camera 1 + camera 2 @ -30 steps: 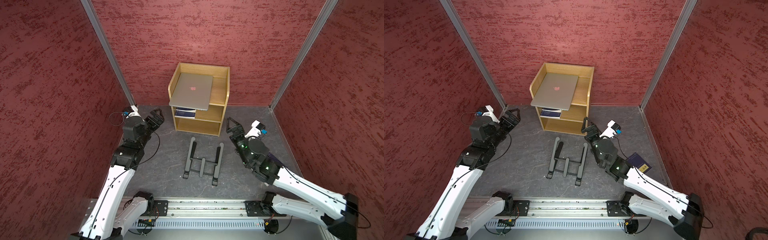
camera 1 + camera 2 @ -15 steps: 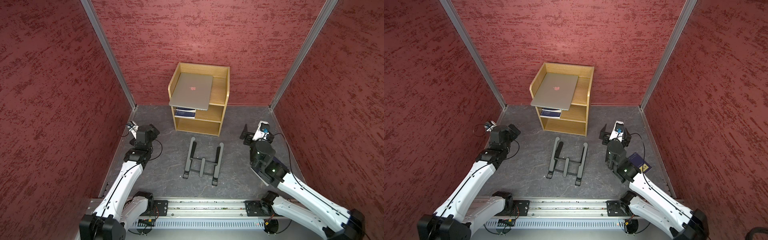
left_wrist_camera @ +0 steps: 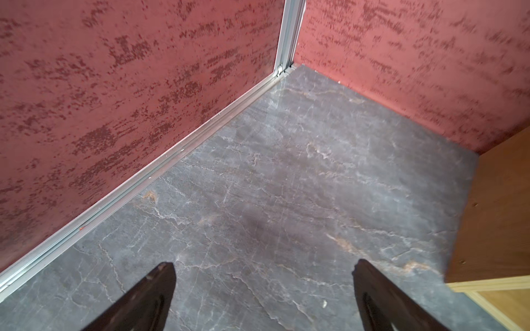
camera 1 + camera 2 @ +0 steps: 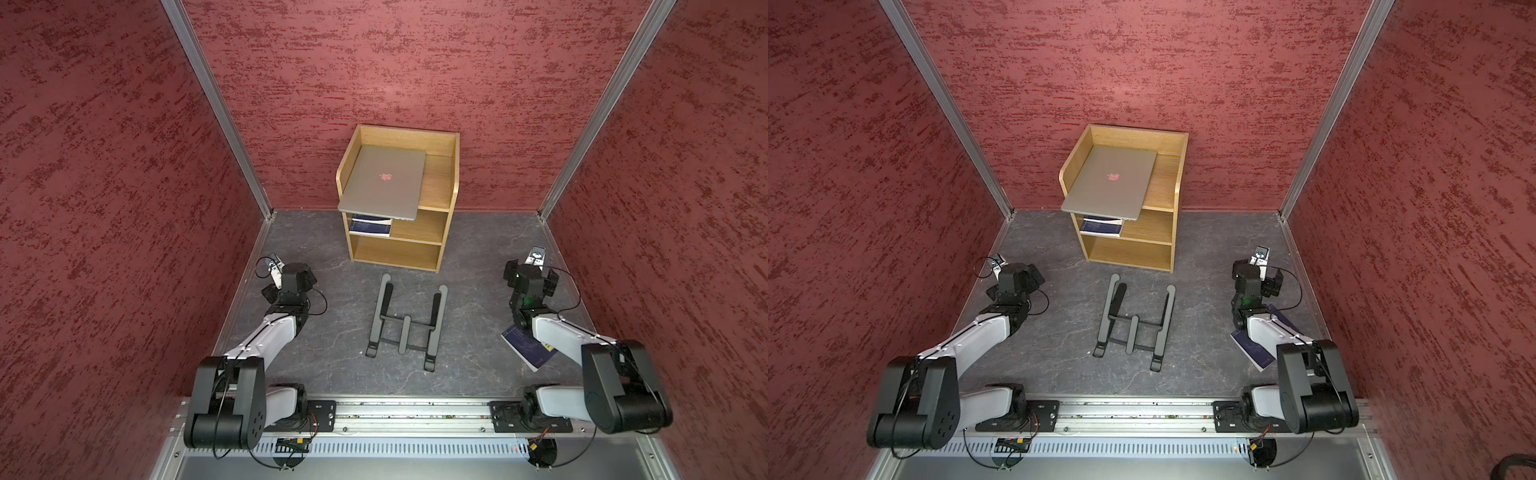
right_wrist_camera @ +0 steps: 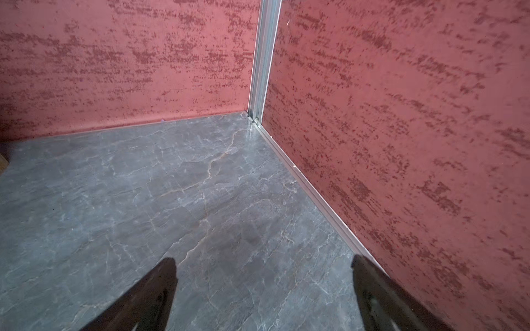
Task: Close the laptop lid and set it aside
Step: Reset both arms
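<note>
Both arms have drawn back from the light wooden shelf unit [image 4: 441, 178] toward the left and right edges of the grey marbled tabletop [image 4: 332, 340]. The left gripper [image 3: 263, 268] and right gripper [image 5: 263, 262] are spread wide and empty. The thin silver-grey laptop [image 4: 382, 185] lies shut atop that unit at the back edge, its front overhanging, so the task looks finished.
</note>
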`<state>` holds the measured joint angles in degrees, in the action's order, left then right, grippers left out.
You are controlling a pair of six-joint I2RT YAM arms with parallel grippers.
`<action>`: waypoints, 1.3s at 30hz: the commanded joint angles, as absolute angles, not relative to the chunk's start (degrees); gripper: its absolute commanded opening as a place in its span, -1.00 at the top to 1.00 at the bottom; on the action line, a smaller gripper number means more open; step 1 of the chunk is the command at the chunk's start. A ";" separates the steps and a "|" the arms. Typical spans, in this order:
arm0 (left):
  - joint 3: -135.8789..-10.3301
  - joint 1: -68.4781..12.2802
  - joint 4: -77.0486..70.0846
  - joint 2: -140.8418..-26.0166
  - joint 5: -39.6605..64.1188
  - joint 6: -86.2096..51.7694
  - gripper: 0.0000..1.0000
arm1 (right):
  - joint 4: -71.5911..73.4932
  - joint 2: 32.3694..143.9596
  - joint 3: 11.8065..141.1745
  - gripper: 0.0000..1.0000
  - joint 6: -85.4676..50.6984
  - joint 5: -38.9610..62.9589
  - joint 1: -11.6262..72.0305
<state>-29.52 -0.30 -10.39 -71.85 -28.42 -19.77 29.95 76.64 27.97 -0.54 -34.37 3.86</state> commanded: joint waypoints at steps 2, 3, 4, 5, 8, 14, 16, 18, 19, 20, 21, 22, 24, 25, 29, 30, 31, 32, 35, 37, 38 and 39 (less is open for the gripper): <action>-26.99 1.15 -19.86 -73.57 -25.79 -16.17 -0.99 | 32.05 73.12 27.65 -0.97 -0.05 -27.08 2.45; -26.09 1.26 -22.11 -74.51 -25.38 -15.84 -1.00 | 32.24 72.39 26.42 -0.97 -0.18 -26.69 2.45; -25.85 1.54 -22.86 -75.32 -24.61 -15.71 -0.99 | 33.51 71.98 24.66 -0.97 -0.44 -25.90 2.38; -26.48 1.80 -22.50 -75.88 -23.32 -15.55 -0.99 | 35.82 72.18 23.28 -0.97 -0.37 -25.31 2.22; -28.01 1.85 -24.84 -78.48 -21.65 -12.32 -0.99 | 38.20 75.76 23.25 -0.97 -1.46 -28.62 1.81; -25.67 2.03 -34.54 -79.49 -18.92 -7.60 -0.99 | 36.86 78.51 24.78 -0.97 0.40 -21.08 0.89; -24.58 2.13 -38.55 -81.20 -16.94 -7.64 -0.99 | 38.64 77.18 23.06 -0.97 1.19 -18.33 0.92; -24.74 1.45 -40.60 -82.60 -15.38 -6.23 -0.99 | 39.97 76.41 22.03 -0.97 3.04 -14.05 0.94; -25.04 1.32 -40.79 -83.23 -15.19 -5.45 -0.99 | 40.02 76.15 21.86 -0.97 3.42 -12.90 0.96; -25.83 1.04 -39.41 -83.57 -15.58 -5.33 -0.99 | 39.95 75.89 21.60 -0.97 3.44 -11.97 0.97; -26.44 0.82 -39.04 -84.07 -15.81 -5.08 -0.99 | 39.58 75.38 21.42 -0.97 2.99 -10.43 0.97; -27.07 0.51 -38.21 -84.47 -16.06 -4.74 -0.99 | 39.46 75.00 21.16 -0.97 2.25 -8.32 0.97; -28.27 -0.28 -37.44 -85.63 -16.86 -3.84 -0.99 | 41.86 75.53 20.67 -0.97 0.85 -2.33 0.96; -28.74 -0.76 -36.90 -85.75 -17.22 -3.47 -0.99 | 42.60 76.06 20.91 -0.97 0.95 -0.85 1.08; -28.66 -1.06 -37.32 -85.95 -17.58 -3.16 -0.99 | 47.82 79.74 20.36 -0.97 -0.86 -5.62 0.80; -28.72 -1.13 -37.35 -86.02 -17.62 -3.14 -0.99 | 48.47 79.98 20.12 -0.96 -0.36 -4.58 0.84; -28.67 -1.12 -37.31 -86.04 -17.66 -3.14 -0.99 | 48.55 79.95 20.05 -0.97 -0.06 -3.76 0.82; -28.73 -1.19 -37.25 -86.04 -17.67 -3.07 -0.99 | 47.06 78.94 20.27 -0.97 -0.01 -3.83 0.79; -28.99 -1.47 -37.18 -86.19 -18.16 -2.67 -0.99 | 41.50 75.96 21.15 -0.96 1.53 -4.18 0.81; -29.49 -2.21 -37.16 -86.76 -19.66 -2.05 -0.99 | 42.46 75.51 20.28 -0.97 1.45 -4.80 0.79; -29.66 -2.57 -36.94 -86.95 -20.15 -1.85 -0.99 | 42.79 75.43 20.10 -0.97 1.17 -5.12 0.81; -29.78 -2.89 -37.02 -87.09 -20.54 -1.68 -0.99 | 43.12 75.51 20.13 -0.97 1.11 -5.07 0.77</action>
<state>-28.36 -2.02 -36.51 -86.21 -18.48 -3.27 42.87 76.36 20.62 0.69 -5.54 1.17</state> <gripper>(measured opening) 0.996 0.984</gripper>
